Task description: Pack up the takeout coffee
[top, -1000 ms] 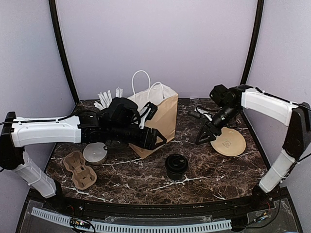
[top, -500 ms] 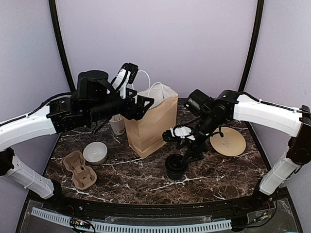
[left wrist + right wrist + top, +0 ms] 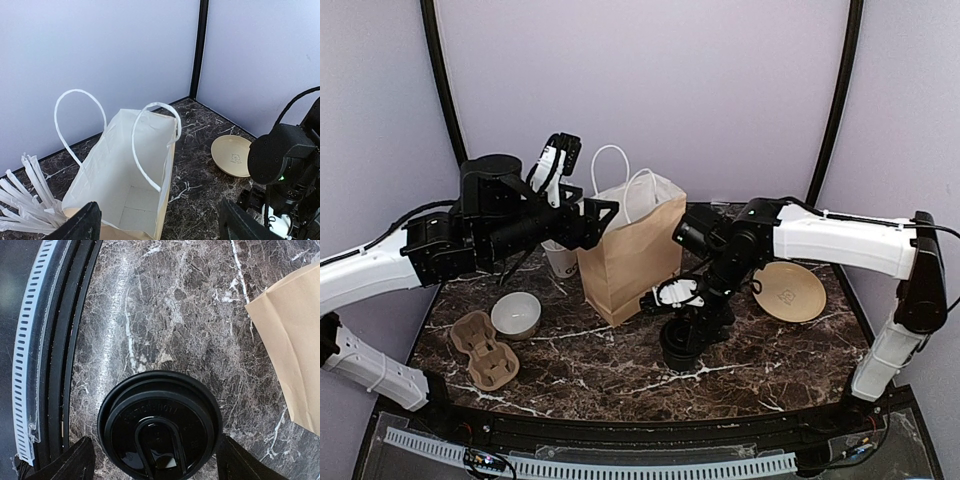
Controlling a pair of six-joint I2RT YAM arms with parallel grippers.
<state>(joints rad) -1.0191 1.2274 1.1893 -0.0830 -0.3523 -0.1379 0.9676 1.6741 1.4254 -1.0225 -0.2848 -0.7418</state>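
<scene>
**Coffee not packed yet: grasp lined up, not closed**

Counter (image 3: 770, 350): everything sits on it and nothing is lifted.

Bag (image 3: 632, 255): upright near the middle, mouth open, handles up. The left wrist view looks straight in and shows only white lining and a bare floor, so nothing is inside.

Left tool (image 3: 160, 226): raised beside the bag's mouth, jaws wide apart, holding nothing. It doesn't look to be touching the bag.

Right tool (image 3: 157, 466): down at the cup in front of the bag, jaws apart. One finger shows at each side of the lid (image 3: 160, 427), with a gap on both sides, so you have not clamped it.

Plate (image 3: 788, 290), right of the bag, and carrier (image 3: 485, 350) and bowl (image 3: 516, 314) to the left are all well apart from the action. The stick cup (image 3: 30, 200) is just behind the bag's left side.

Cup (image 3: 160, 390): on the counter just in front of the bag's right corner, upright, lid on.

Judgement: you're at the start. Only the approach is done. Left to do: close on the cup, lift it, carry it over the mouth, lower it in upright and let go. Mind the handles on the way in.
</scene>
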